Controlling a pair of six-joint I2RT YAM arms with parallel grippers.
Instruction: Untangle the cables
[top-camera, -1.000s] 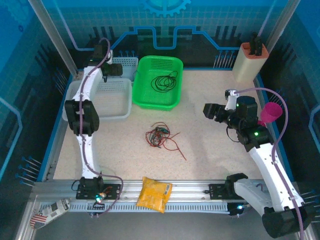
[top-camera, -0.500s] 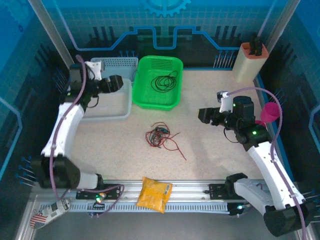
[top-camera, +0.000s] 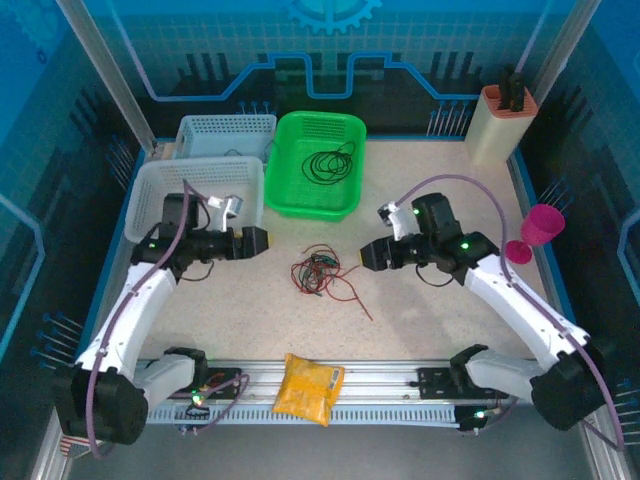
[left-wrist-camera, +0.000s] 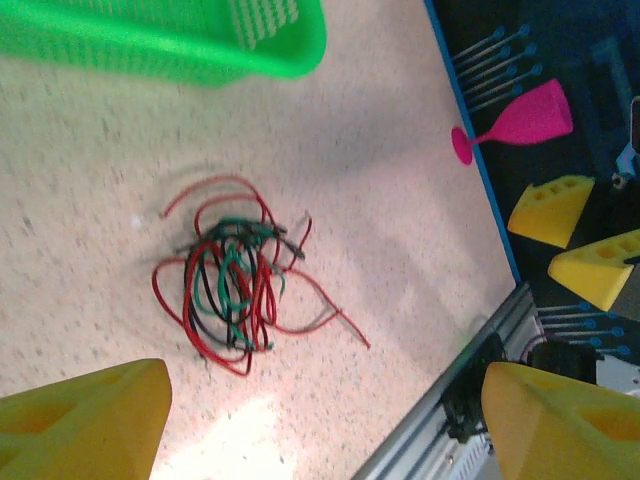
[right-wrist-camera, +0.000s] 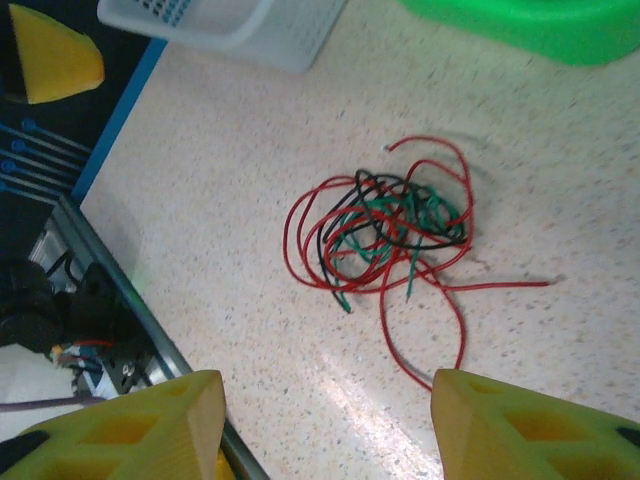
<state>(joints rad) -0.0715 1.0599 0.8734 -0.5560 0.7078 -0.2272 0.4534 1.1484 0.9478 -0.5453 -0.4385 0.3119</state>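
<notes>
The cables (top-camera: 320, 272), a red, green and black knot, lie uncovered on the open bench (top-camera: 420, 330), near the green basket (top-camera: 308, 209). The left claw (top-camera: 262, 242) and the right claw (top-camera: 366, 256) flank the knot, both spread and holding nothing. One loose red strand trails toward the near right. A yellow packet (top-camera: 308, 388) lies on the front rail.
</notes>
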